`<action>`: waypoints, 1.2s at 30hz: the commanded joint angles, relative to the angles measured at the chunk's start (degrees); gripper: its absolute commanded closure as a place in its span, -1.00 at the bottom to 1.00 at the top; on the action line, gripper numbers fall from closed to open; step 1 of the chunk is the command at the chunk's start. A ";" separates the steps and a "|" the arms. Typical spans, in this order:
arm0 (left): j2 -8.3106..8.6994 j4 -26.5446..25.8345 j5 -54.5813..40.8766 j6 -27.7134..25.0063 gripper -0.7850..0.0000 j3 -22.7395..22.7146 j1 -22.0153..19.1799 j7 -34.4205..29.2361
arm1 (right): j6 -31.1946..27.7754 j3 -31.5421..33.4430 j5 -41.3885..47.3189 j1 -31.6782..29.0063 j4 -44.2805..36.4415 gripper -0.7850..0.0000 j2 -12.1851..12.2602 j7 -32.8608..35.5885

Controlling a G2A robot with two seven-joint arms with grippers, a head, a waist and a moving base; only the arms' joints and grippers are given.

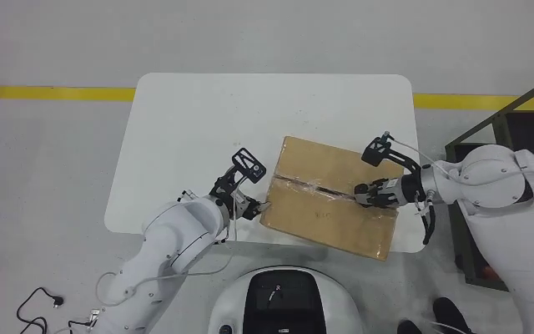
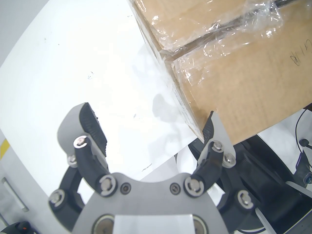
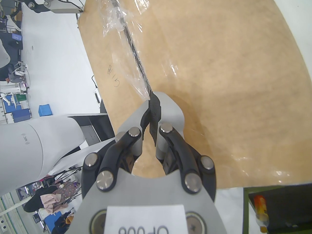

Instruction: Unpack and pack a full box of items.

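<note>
Brown cardboard box (image 1: 334, 196) is on the near right part of the white rounded-corner table (image 1: 209, 125), rotated at an angle. Its near edge hangs past the table edge. Flaps are closed, with a dark centre seam (image 3: 136, 57) running the length of the top. Clear wrinkled tape (image 3: 117, 25) lies along the seam, rumpled and lifted off the cardboard in places. There's a small handwritten mark (image 3: 113, 76) on the flap just beside the seam.

Left gripper (image 2: 150, 115) is at the box's near-left corner, raised above the table surface. Jaws are spread wide with nothing between them. One finger (image 2: 212, 125) is right at the box's corner and looks to be touching, can't confirm contact. The other finger (image 2: 92, 120) is over bare table, clear of the box. So the box is just outside the opening, on one side, not between the pads. In the top view it sits at (image 1: 253, 206), beside the box's left end face.

Right gripper (image 3: 152, 105) is on top of the box, over the seam near its right end, at (image 1: 365, 194) in the top view. Fingers are pinched together on the loose end of the tape. From the fingertips the strip runs along the seam toward the box's other end.
</note>
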 commanded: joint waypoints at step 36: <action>0.06 -2.18 -1.71 -1.15 -1.00 -0.41 -0.76 1.12 | 1.67 9.43 0.66 -3.88 -4.38 1.00 2.89 -12.78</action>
